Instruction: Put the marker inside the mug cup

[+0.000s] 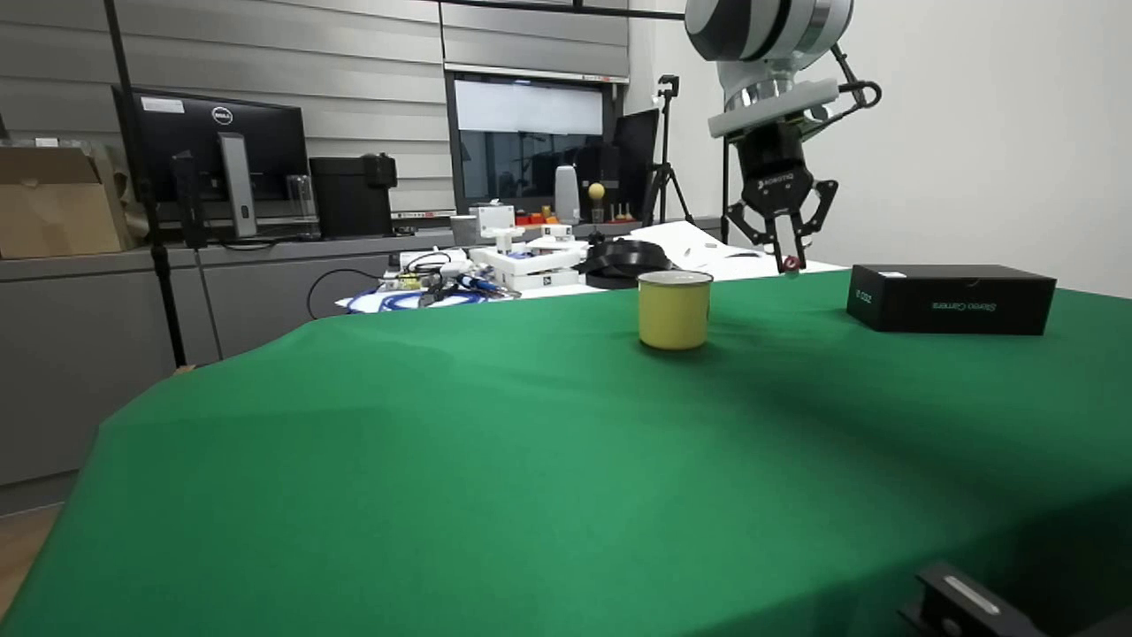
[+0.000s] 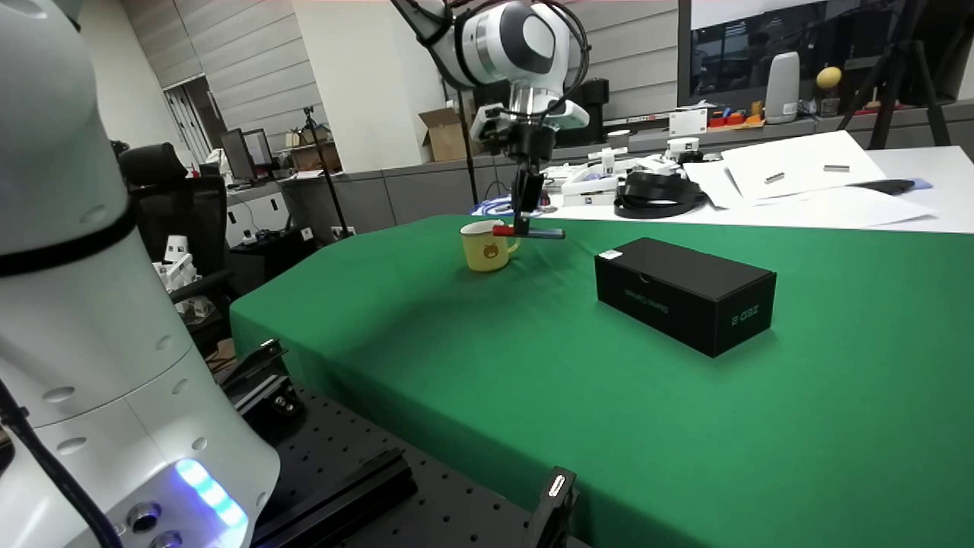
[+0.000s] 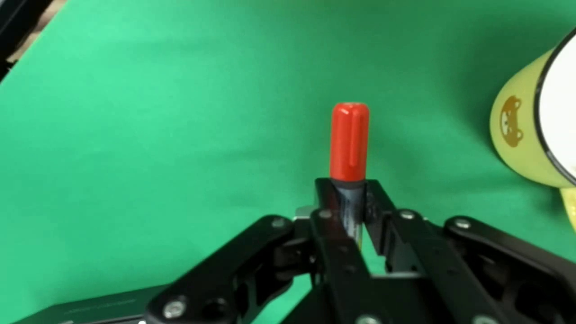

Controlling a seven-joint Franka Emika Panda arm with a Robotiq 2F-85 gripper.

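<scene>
The marker has a red cap and a grey body; in the wrist view its cap [image 3: 349, 141] points away from my gripper [image 3: 346, 198]. My gripper is shut on the marker's body, just behind the cap. In an exterior view the marker [image 2: 544, 234] lies level across the fingertips [image 2: 522, 228], above the table. In an exterior view only its red end [image 1: 791, 264] shows at the fingertips [image 1: 787, 252]. The pale yellow mug [image 1: 674, 311] stands upright on the table, apart from my gripper. It shows a bear print [image 2: 491, 250], and at the wrist view's right edge the mug [image 3: 517, 130] is partly cut off.
A black box [image 1: 959, 301] lies on the green cloth [image 1: 442, 460]; it also shows in an exterior view [image 2: 685, 297] and at the wrist view's lower left [image 3: 90, 310]. A white table with papers [image 2: 806, 171] and a black coil [image 2: 658, 195] stands behind.
</scene>
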